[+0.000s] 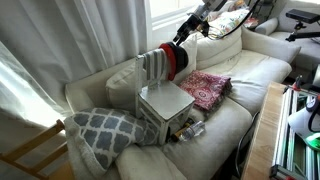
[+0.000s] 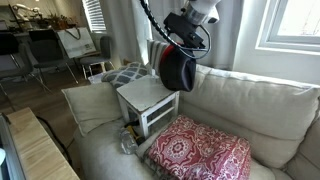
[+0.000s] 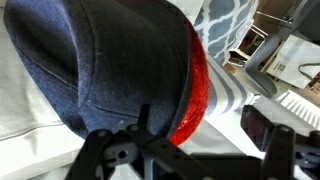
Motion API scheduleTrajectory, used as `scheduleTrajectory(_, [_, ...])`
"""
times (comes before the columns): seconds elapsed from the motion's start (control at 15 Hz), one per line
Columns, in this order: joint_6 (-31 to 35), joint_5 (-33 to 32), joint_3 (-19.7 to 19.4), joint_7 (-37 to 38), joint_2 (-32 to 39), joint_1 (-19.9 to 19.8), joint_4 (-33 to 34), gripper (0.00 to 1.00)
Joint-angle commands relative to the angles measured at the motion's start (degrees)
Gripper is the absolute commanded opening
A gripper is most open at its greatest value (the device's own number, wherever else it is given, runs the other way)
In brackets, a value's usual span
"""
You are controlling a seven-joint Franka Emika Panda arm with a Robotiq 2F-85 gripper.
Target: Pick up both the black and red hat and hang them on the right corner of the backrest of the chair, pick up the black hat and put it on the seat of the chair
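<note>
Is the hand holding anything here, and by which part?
Nothing looks gripped: the hand is spread open near the rims of the black hat and red hat, hung on the backrest.

A cream sofa (image 1: 255, 72) holds a grey lattice cushion (image 1: 105, 130) — and a dark red patterned cloth (image 1: 205, 88).
</note>
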Motion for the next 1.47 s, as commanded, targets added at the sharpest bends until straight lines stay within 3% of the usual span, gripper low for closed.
scheduleTrajectory(0.0, [0.33, 2.76, -0.09, -0.37, 1.63, 0.33, 1.09, 0.8])
scheduleTrajectory(0.27, [0.63, 4.7, -0.19, -0.5, 2.71, 0.52, 1.92, 0.77])
scheduleTrajectory(0.4, [0.65, 5.17, -0.27, -0.51, 3.02, 0.64, 2.18, 0.62])
scheduleTrajectory(0.53, [0.87, 5.54, -0.36, -0.45, 3.3, 0.73, 2.51, 0.56])
scheduleTrajectory(0.67, [1.03, 5.78, -0.46, -0.38, 3.47, 0.71, 2.8, 0.38])
scheduleTrajectory(0.87, [1.18, 6.02, -0.54, -0.25, 3.78, 0.79, 3.13, 0.28])
scheduleTrajectory(0.93, [1.17, 6.07, -0.55, -0.2, 3.88, 0.77, 3.19, 0.41])
scheduleTrajectory(1.07, [1.07, 6.05, -0.58, -0.11, 4.07, 0.77, 3.36, 0.5])
scheduleTrajectory(1.13, [1.19, 6.11, -0.59, -0.11, 4.16, 0.79, 3.47, 0.19])
scheduleTrajectory(1.27, [1.27, 6.06, -0.63, -0.01, 4.32, 0.81, 3.73, 0.23])
scheduleTrajectory(1.4, [1.39, 5.96, -0.68, 0.02, 4.52, 0.77, 3.88, 0.07])
